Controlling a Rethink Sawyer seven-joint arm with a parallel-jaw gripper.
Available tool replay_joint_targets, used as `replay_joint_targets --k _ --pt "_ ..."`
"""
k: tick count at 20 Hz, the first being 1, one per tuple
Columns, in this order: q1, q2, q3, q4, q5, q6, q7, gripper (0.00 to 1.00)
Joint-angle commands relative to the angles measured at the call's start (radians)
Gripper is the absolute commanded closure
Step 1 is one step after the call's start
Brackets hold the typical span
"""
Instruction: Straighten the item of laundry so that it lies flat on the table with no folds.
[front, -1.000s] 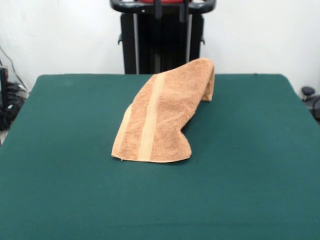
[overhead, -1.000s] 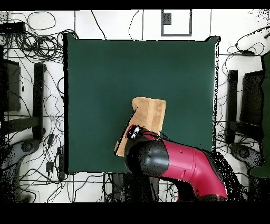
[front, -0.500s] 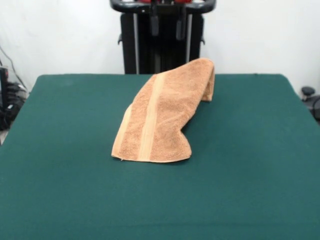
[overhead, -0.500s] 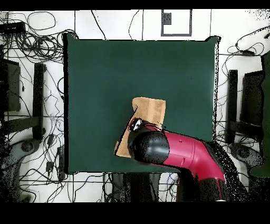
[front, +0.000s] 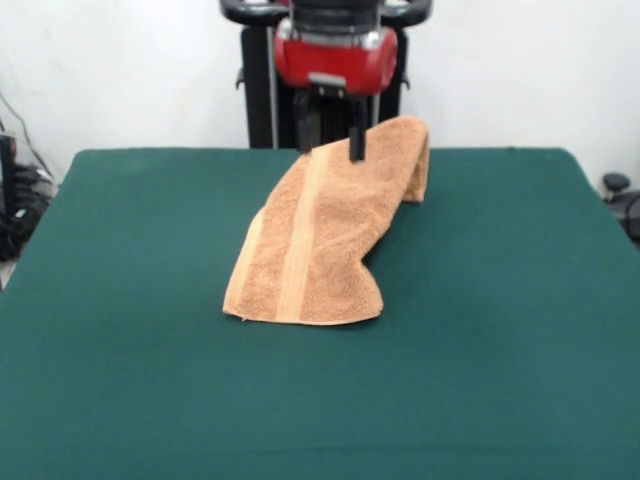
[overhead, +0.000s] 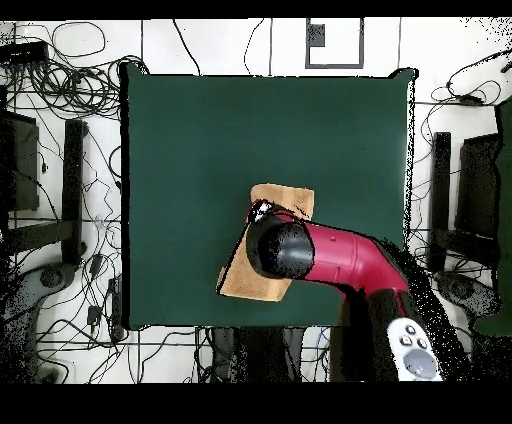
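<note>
The orange-tan towel lies folded on the green table, in the middle part toward the far side, with one pale woven band running along its length. Its far end is bunched and raised, and its near end lies flat. The claw hangs under the red arm, well above the towel's nearer part. Its two dark fingers stand apart and hold nothing.
</note>
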Motion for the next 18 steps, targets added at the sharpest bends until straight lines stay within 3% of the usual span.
replay_joint_targets --k 1,10,18 --pt "0.11 0.167 -0.027 -0.16 -0.054 -0.135 0.12 0.0" --pt "0.169 0.28 -0.099 -0.223 -0.029 -0.214 0.131 0.0" --pt "0.159 0.359 -0.106 -0.247 -0.071 -0.181 0.056 0.0"
